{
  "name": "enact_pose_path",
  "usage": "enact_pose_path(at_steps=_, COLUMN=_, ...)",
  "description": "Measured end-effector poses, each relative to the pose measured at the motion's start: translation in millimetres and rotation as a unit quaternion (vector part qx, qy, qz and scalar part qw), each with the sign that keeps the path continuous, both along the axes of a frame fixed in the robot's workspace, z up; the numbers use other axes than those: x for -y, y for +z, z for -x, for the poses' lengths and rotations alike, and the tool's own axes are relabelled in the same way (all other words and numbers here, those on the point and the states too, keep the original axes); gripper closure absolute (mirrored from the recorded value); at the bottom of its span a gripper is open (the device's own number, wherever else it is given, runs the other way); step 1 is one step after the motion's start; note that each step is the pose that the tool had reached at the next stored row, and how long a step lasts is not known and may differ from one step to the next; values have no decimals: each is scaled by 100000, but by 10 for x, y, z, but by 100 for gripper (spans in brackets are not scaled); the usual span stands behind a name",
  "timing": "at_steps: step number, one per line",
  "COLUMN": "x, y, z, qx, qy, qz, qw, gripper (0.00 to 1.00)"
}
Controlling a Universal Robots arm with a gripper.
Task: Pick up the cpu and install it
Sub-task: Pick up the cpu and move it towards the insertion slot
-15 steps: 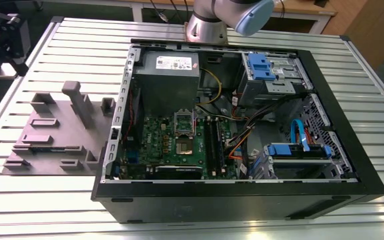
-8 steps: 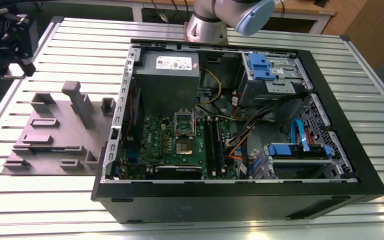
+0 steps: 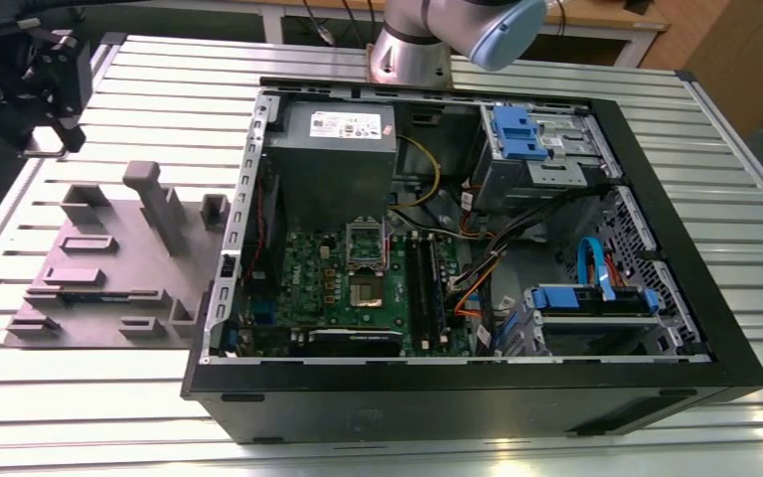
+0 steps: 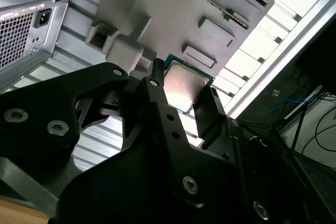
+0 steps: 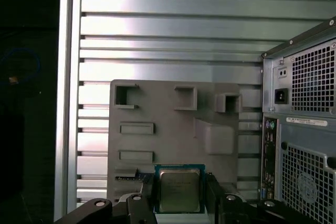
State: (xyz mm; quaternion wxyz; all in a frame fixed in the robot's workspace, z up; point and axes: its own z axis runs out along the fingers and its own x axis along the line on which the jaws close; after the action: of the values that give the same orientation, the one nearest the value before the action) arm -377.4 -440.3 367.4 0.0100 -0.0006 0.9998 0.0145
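Grey tray [image 5: 173, 129] behind, cpu [image 5: 179, 190] between fingers [image 5: 212, 196]

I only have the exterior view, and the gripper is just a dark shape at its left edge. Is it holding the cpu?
Observer: Yes. In both wrist views the cpu sits clamped between the fingers of the gripper.
Operator: Which face shows?
Observer: Its silvery metal top faces both cameras, with a green rim around it.
Operator: Is it clear of the tray?
Observer: It looks so: in the first wrist view the grey tray lies well behind it, beside the computer case and its rear panel.
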Motion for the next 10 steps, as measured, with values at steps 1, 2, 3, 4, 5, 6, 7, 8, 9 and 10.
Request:
enact_pose_path(at_steps=1, x=0, y=0, z=-14, qx=-3, qy=3, qz=2, qw=100000, gripper=53)
enact_pose_path(at_steps=2, x=0, y=0, z=-28, qx=-6, qy=2, qz=3, qw=100000, gripper=53)
enact_pose_path(at_steps=3, x=0, y=0, z=-42, qx=-4, qy=1, qz=4, qw=100000, gripper=53)
enact_pose_path(at_steps=4, x=0, y=1, z=-55, qx=-7, qy=0, qz=5, qw=100000, gripper=53)
enact_pose_path(at_steps=5, x=0, y=0, z=-69, qx=-2, qy=0, qz=1, qw=100000, gripper=53)
enact_pose_path(at_steps=6, x=0, y=1, z=-82, qx=-8, qy=2, qz=5, qw=100000, gripper=53)
enact_pose_path(at_steps=7, x=0, y=0, z=-96, qx=-5, qy=3, qz=5, qw=100000, gripper=53)
enact_pose_path(at_steps=8, x=0, y=0, z=-108, qx=-5, qy=0, qz=3, qw=100000, gripper=53)
enact_pose_path(at_steps=9, x=0, y=0, z=-120, qx=-3, qy=0, qz=4, qw=100000, gripper=53)
enact_pose_path(at_steps=10, x=0, y=0, z=-133, qx=-5, qy=3, qz=5, qw=100000, gripper=53)
